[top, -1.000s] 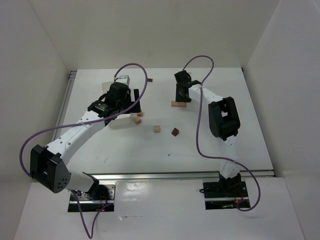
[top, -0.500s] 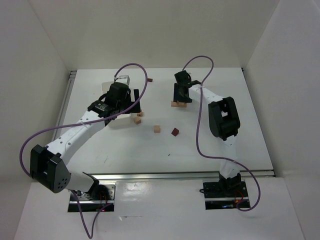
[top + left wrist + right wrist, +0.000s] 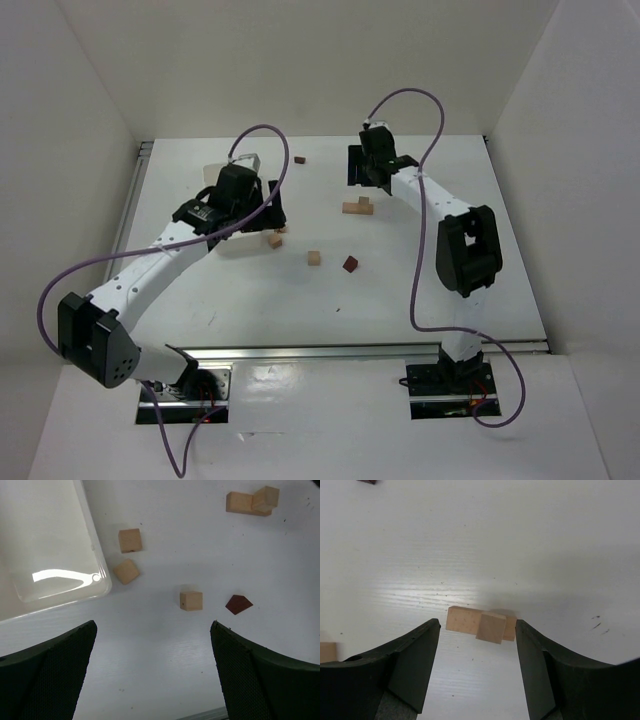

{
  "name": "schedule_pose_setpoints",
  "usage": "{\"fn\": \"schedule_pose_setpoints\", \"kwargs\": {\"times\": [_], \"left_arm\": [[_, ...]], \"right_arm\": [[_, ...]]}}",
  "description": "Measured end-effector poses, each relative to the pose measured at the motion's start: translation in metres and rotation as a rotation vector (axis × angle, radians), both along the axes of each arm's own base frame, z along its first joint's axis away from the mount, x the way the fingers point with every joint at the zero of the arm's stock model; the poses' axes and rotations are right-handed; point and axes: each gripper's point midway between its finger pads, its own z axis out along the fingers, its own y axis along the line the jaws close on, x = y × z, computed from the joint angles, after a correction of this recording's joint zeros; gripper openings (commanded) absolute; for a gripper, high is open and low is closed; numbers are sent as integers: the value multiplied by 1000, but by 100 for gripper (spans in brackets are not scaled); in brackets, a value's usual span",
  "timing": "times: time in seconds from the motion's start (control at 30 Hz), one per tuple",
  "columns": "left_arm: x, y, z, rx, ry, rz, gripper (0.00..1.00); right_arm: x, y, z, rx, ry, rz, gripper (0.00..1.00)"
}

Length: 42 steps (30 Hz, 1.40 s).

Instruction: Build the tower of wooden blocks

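Note:
The wood block tower is a tan plank (image 3: pixel 462 618) lying flat with one tan cube (image 3: pixel 491 627) on its right half; from above it shows as a small stack (image 3: pixel 358 207). My right gripper (image 3: pixel 477 626) hovers open above it, a finger on each side, touching neither; in the top view the right gripper (image 3: pixel 361 183) sits just behind the stack. My left gripper (image 3: pixel 152 672) is wide open over bare table, and it (image 3: pixel 268 214) holds nothing. Loose wood blocks lie ahead of it: two tan cubes (image 3: pixel 130 540) (image 3: pixel 126 571), a third (image 3: pixel 191 601), and a maroon piece (image 3: pixel 238 604).
A white tray (image 3: pixel 45 545) sits left of the loose cubes, partly under the left arm. Another maroon block (image 3: pixel 300 159) lies near the back of the table. White walls close in the table on three sides.
My right gripper opened, let go of the cube on the plank, and rose back away from the stack. The left arm has hardly moved.

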Motion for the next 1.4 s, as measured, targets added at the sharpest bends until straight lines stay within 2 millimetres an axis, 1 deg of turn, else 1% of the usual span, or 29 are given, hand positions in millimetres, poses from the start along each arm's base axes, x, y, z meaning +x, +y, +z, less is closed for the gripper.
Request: {"fn": "schedule_pose_setpoints", "kwargs": {"times": [0.07, 0.13, 0.17, 0.23, 0.33, 0.37, 0.47, 0.5, 0.57, 0.73, 0.83, 0.97, 1.03, 1.07, 1.3, 1.37, 1.4], "left_arm": [[-8, -8, -6, -39, 30, -8, 96], [-19, -17, -16, -60, 71, -22, 96], [-25, -23, -23, -66, 100, -26, 96], [-35, -34, -35, -60, 146, -39, 91], [-44, -50, -56, -49, 211, -39, 91], [-46, -53, -64, -45, 236, -24, 89], [-46, -51, -87, -23, 299, 56, 86], [-46, -49, -94, -11, 320, 87, 82], [-41, -47, -108, 17, 358, 142, 77], [-25, -45, -140, 56, 408, 264, 77], [-19, -39, -150, 57, 428, 313, 77], [-7, -21, -158, 61, 430, 391, 74], [2, -13, -159, 70, 421, 423, 74], [8, -11, -160, 74, 415, 435, 73], [34, -9, -168, 98, 405, 470, 68], [38, -6, -172, 103, 408, 479, 68], [38, -4, -173, 106, 411, 484, 66]], "right_arm": [[-2, -1, 21, 9, -54, 15, 70], [-7, -3, 38, 20, -101, 25, 71], [-12, -5, 44, 21, -114, 27, 71], [-19, -7, 53, 24, -138, 35, 73], [-26, -11, 58, 20, -150, 38, 73], [-27, -12, 58, 18, -151, 37, 73], [-29, -14, 53, 7, -142, 33, 74], [-29, -15, 52, 3, -138, 30, 74], [-29, -16, 51, -4, -139, 25, 74], [-29, -20, 50, -16, -140, 10, 75], [-28, -24, 50, -20, -140, 2, 76], [-27, -31, 48, -30, -137, -17, 78], [-27, -33, 48, -33, -135, -22, 78], [-27, -33, 48, -34, -136, -24, 78], [-27, -34, 48, -35, -136, -26, 78], [-27, -34, 48, -36, -136, -26, 78], [-27, -34, 48, -36, -136, -26, 78]]}}
